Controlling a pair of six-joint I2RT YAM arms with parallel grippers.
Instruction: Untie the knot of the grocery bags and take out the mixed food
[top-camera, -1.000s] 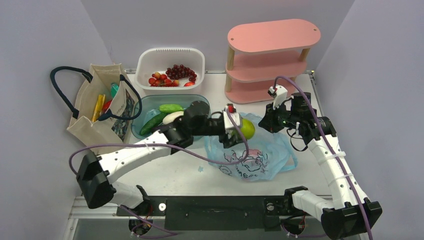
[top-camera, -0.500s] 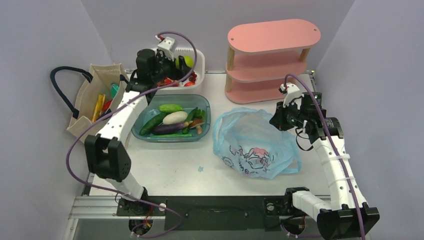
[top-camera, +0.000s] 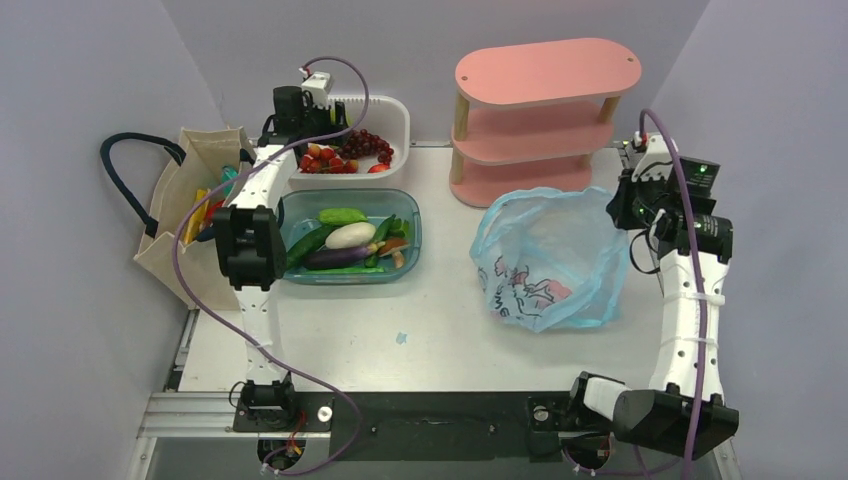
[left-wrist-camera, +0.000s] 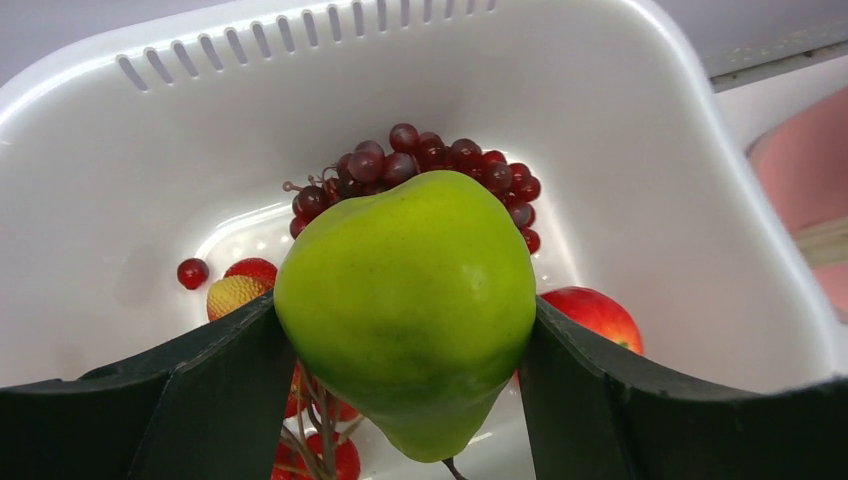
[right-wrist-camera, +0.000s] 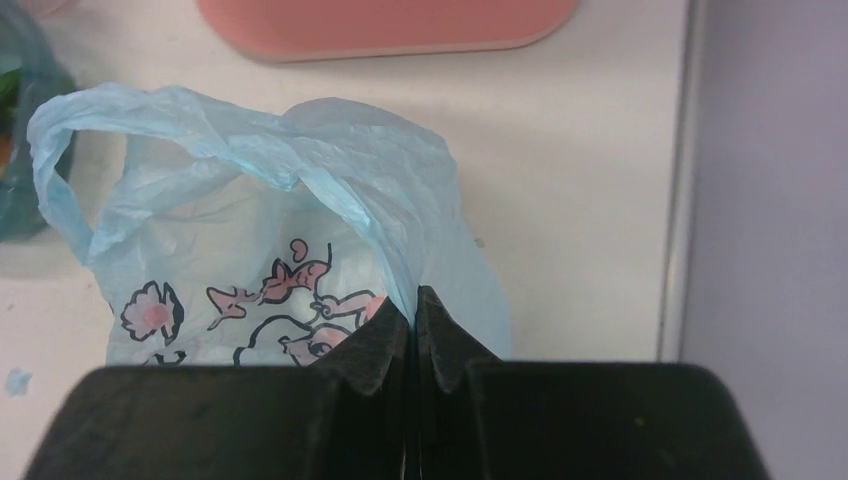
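Left gripper (left-wrist-camera: 405, 345): at the upper left of the overhead view. Its jaws stand wide and press on both sides of a green pear (left-wrist-camera: 405, 290), so your hold is by the flanks, with the narrow end hanging below.
Green pear: it hangs over the white basket (left-wrist-camera: 300, 40), above the grapes (left-wrist-camera: 430, 165) and small red fruit, touching neither. It looks set for a drop among the other fruit.
Right gripper (right-wrist-camera: 414, 325): at the right of the overhead view. Its jaws are pinched fully together on a fold of the blue bag (top-camera: 545, 260) at its rim.
Blue bag: it stands on the table at centre right, just in front of the pink shelf (top-camera: 545, 75). Your pinch lifts one side, which seems to hold the mouth open.
Knot: none shows. In the right wrist view the handle loops lie apart.
Bag contents: it looks empty, because the thin plastic shows no shape inside.
Canvas tote (top-camera: 165, 250): at the far left, beside the teal tub (top-camera: 412, 215). It is open, with snack packets (top-camera: 197, 215) inside.
Step in hand: probably releasing the pear.
Risk: a high drop may make it bounce off the basket's sloped wall.
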